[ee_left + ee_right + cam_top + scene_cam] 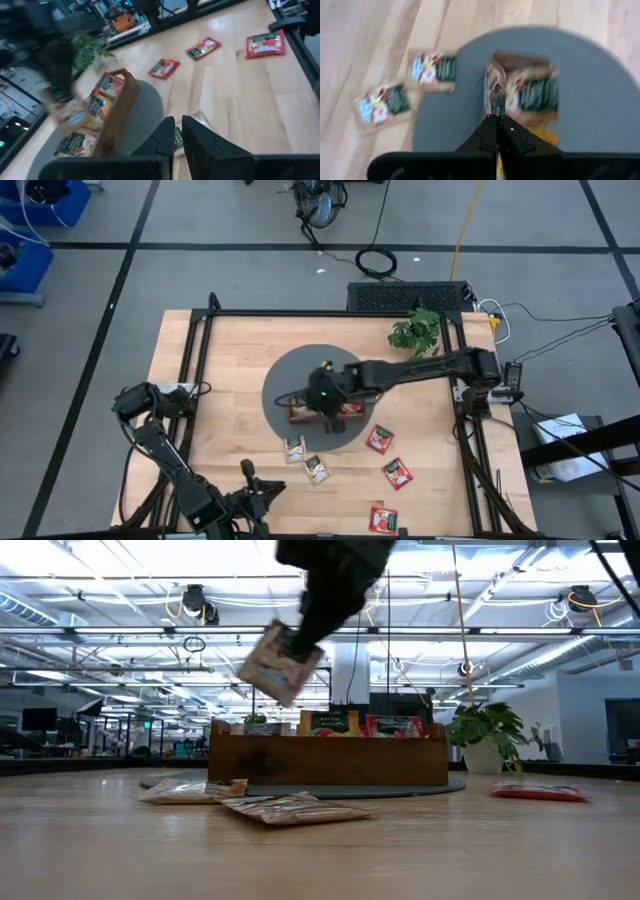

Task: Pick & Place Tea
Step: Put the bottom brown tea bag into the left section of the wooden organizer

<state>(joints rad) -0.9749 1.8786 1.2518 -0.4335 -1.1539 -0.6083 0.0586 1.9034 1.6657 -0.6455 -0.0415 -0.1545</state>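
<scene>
- Your wooden tray (330, 758) sits on the round grey mat (290, 380), packets standing in it.
- Your right gripper (499, 119) is clamped on a beige tea packet (281, 664), hanging above the tray.
- Your left gripper (178, 131) waits at the table's near edge, fingers almost together, empty.
- Two beige packets (306, 460) lie beside the mat.

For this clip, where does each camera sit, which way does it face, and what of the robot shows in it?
High view: overhead, straight down on the table; both arms show, right gripper above the wooden tray.
Low view: table height, level into the room; right gripper holding a tea packet.
Left wrist view: left gripper, low, facing the tray.
Right wrist view: right gripper, shut on the packet.
Shared: high and low views both show the plant.
</scene>
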